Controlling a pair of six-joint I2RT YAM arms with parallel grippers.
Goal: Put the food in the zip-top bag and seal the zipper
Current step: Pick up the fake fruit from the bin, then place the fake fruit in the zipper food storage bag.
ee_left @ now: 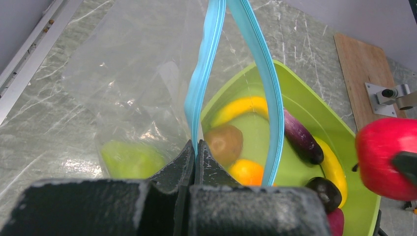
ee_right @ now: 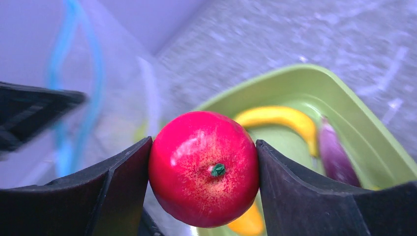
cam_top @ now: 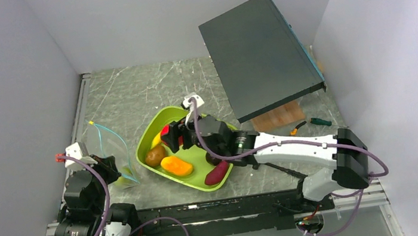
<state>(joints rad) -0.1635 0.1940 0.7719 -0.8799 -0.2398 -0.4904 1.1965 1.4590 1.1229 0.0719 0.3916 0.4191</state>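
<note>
My right gripper (cam_top: 171,136) is shut on the red apple (ee_right: 204,168) and holds it above the left part of the lime-green tray (cam_top: 156,124). The apple also shows at the right of the left wrist view (ee_left: 386,157). My left gripper (ee_left: 195,147) is shut on the blue zipper (ee_left: 201,88) of the clear zip-top bag (cam_top: 108,151), holding its mouth open left of the tray. A green pear (ee_left: 132,160) lies inside the bag. The tray holds yellow bananas (ee_left: 241,108), a brown piece (cam_top: 155,156), an orange piece (cam_top: 177,166), dark purple pieces (ee_left: 301,137) and a magenta piece (cam_top: 217,172).
A dark slab (cam_top: 259,54) leans tilted at the back right over a wooden block (cam_top: 278,116). Small tools (cam_top: 309,123) lie beside the block. Grey walls close in the left, back and right sides.
</note>
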